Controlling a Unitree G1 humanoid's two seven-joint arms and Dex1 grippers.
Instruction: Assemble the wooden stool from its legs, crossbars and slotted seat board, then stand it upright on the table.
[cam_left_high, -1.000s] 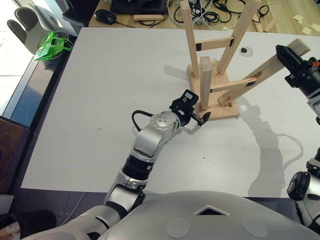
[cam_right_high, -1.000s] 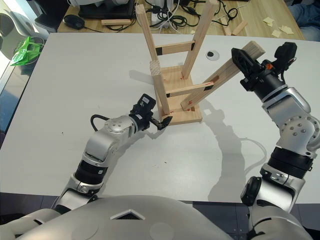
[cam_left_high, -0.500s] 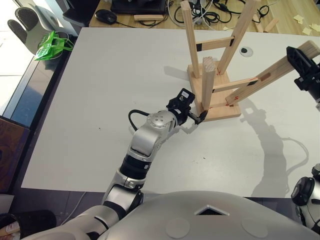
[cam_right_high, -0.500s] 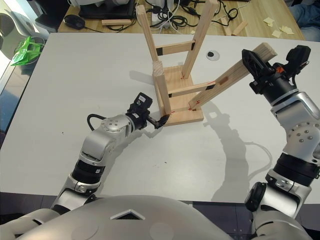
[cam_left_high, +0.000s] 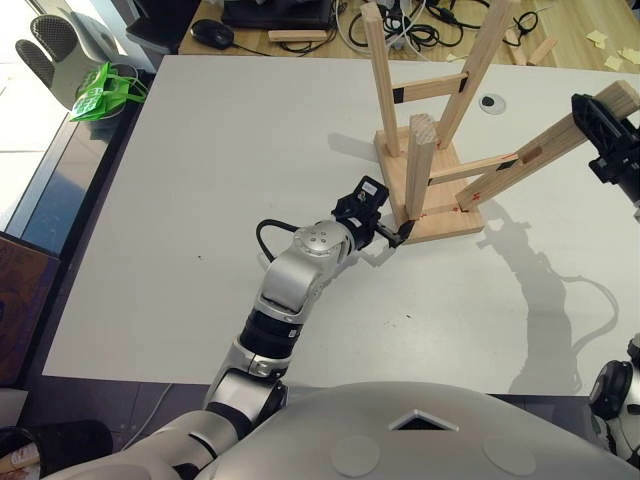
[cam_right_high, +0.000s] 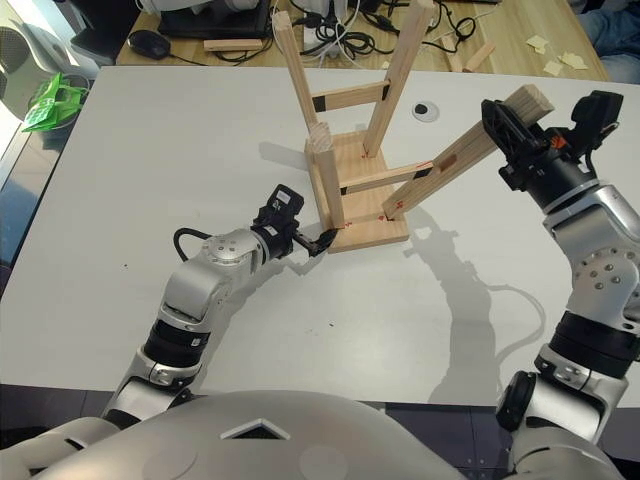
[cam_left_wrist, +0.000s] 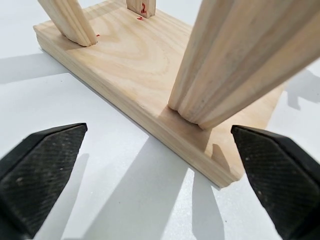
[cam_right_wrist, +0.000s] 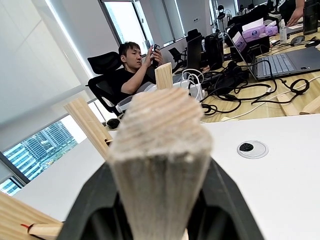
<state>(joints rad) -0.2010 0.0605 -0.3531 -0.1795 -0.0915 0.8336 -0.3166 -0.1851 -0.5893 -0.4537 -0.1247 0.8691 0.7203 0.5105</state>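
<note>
The stool (cam_right_high: 350, 150) is upside down on the white table (cam_left_high: 200, 200), over on the robot's right and towards the far side. Its one seat board (cam_right_high: 368, 236) lies flat on the tabletop with the legs pointing up.

I count four legs. Two tall ones stand at the back, the back left leg (cam_left_high: 376, 75) and the back right leg (cam_left_high: 482, 60). The near leg (cam_left_high: 417, 165) stands upright at the front left corner of the board. The fourth, the leaning leg (cam_left_high: 545, 145), tilts well out to the robot's right, and its lower end meets the board at the near right corner.

There are two crossbars: the back crossbar (cam_left_high: 432, 88) joins the two tall legs, and the front crossbar (cam_left_high: 465, 172) runs from the near leg across to the leaning one.

Both grippers are at work on it. The left gripper (cam_left_high: 400, 235) sits low on the table, just beside the board's near left corner. Its jaws are spread wide and hold nothing; in its wrist view the black pads (cam_left_wrist: 40, 170) stand far apart, with the board's corner and the foot of the near leg beyond them. The right gripper (cam_right_high: 500, 125) is clamped on the raised top end of the leaning leg (up close, the end grain sits squeezed between its black fingers (cam_right_wrist: 90, 210)).

Behind the stool there is one round cable grommet (cam_left_high: 491, 101) in the tabletop. The desk beyond holds a computer mouse (cam_left_high: 210, 32) and a loose wooden piece (cam_left_high: 297, 35).
</note>
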